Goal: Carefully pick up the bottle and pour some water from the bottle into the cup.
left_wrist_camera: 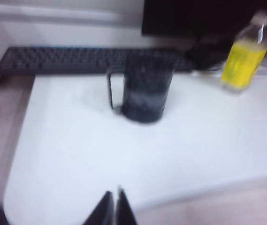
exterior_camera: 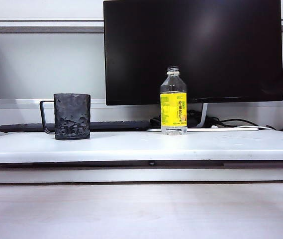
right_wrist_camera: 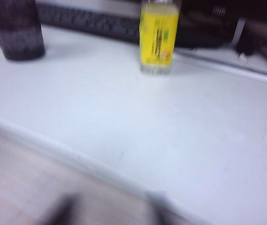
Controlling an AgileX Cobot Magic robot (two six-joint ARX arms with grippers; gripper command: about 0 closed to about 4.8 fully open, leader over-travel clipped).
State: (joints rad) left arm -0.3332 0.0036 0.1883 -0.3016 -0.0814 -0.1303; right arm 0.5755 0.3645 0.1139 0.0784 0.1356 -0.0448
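The yellow-labelled bottle (exterior_camera: 173,102) is standing upright on the white bench (exterior_camera: 131,144), well apart from the dark dimpled cup (exterior_camera: 72,116) to its left. The right gripper (right_wrist_camera: 112,208) is hovering low over the bench's front edge, its blurred fingers apart and empty; the bottle is sitting ahead of it, nearer this arm. The left gripper (left_wrist_camera: 113,208), fingers together, is facing the cup.

White raised board (exterior_camera: 141,147) on pale wood-grain desk (exterior_camera: 141,209), large dark monitor (exterior_camera: 193,50) behind, black keyboard (exterior_camera: 116,125) at its foot, tangled cables (exterior_camera: 231,122), grey partition wall (exterior_camera: 47,64).
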